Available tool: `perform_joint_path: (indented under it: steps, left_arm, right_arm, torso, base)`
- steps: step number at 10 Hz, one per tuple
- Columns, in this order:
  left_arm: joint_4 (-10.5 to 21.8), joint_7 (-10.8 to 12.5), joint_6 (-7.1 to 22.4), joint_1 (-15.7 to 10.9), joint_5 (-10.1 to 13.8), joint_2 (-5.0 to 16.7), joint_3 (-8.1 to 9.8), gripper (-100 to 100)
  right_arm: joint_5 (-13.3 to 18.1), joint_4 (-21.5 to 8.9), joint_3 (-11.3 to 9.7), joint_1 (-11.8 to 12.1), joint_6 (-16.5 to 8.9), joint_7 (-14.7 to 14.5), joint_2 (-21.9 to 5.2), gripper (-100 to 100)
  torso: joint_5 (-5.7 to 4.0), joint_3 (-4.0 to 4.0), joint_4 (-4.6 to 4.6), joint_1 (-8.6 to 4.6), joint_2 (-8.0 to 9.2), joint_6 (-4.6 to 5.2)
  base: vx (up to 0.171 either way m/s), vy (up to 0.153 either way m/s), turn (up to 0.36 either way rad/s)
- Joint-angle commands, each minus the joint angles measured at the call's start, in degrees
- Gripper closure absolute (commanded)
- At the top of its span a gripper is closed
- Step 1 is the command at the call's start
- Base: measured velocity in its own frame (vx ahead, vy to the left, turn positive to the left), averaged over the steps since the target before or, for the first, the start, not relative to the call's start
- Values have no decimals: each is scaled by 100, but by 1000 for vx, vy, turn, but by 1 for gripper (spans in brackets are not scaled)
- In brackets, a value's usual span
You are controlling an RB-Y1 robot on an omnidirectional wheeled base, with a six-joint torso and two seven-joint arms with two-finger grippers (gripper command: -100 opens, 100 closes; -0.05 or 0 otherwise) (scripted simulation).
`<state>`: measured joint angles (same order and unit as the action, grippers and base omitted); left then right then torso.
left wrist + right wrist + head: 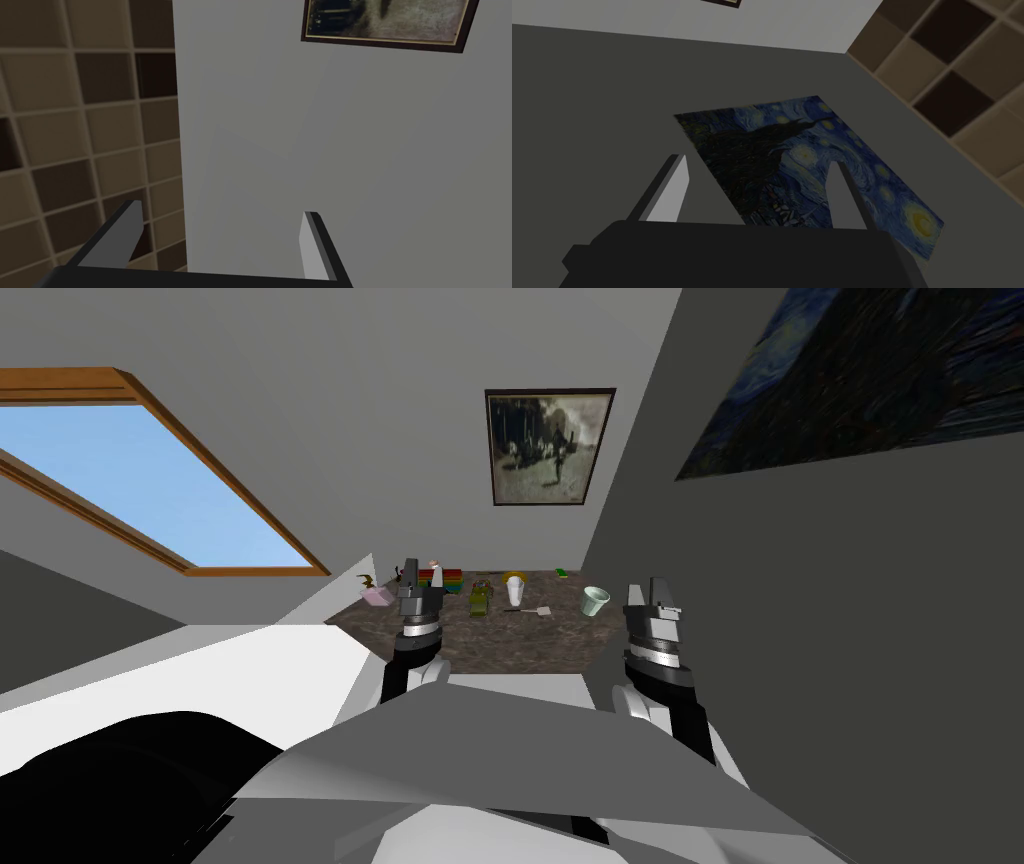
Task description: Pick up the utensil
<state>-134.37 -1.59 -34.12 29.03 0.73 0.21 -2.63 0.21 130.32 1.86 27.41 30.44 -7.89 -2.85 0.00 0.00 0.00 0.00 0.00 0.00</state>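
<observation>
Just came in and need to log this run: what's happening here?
Nothing is being handled yet. The robot faces a dark marbled table with both arms raised. The left gripper and the right gripper are open and empty. The utensil, small and pale, lies untouched on the table beside a white cup, with a pale green cup farther to the robot's right.

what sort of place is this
Likely a room in a house, perhaps a dining corner: a dark mottled table holding a pale cup and a utensil, a framed picture on the wall, and a wood-framed window.
</observation>
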Motion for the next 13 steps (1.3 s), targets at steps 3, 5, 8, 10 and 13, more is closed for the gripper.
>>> perform_joint_path:
  steps: [3, 5, 8, 10, 13]
  left_arm:
    - [0, 0, 0, 0, 0, 0, 0, 0]
    - [0, 0, 0, -1, 0, 0, 0, 0]
    - [0, 0, 0, -1, 0, 0, 0, 0]
    - [0, 0, 0, 0, 0, 0, 0, 0]
    - [0, 0, 0, 0, 0, 0, 0, 0]
  right_arm:
    - [216, -375, -15, -247, 152, -14, -558, -100]
    - [388, -678, -25, -447, 274, -25, -894, -100]
    - [714, -1184, -35, -834, 505, -46, -1452, -100]
    - [838, -1465, -40, -979, 593, -54, -1748, -100]
    - [1102, -1881, -59, -1280, 779, -71, -2213, -100]
  torso:
    - [0, 3, 1, 2, 6, -1]
    - [0, 5, 2, 2, 8, -2]
    - [0, 6, 2, 2, 11, -1]
    - [0, 7, 3, 1, 11, 1]
    - [0, 6, 2, -1, 11, 1]
  base:
    - [-21, 8, 89]
    - [-31, 11, 116]
    - [-38, 14, 133]
    - [-31, 6, 69]
    - [-34, 8, 104]
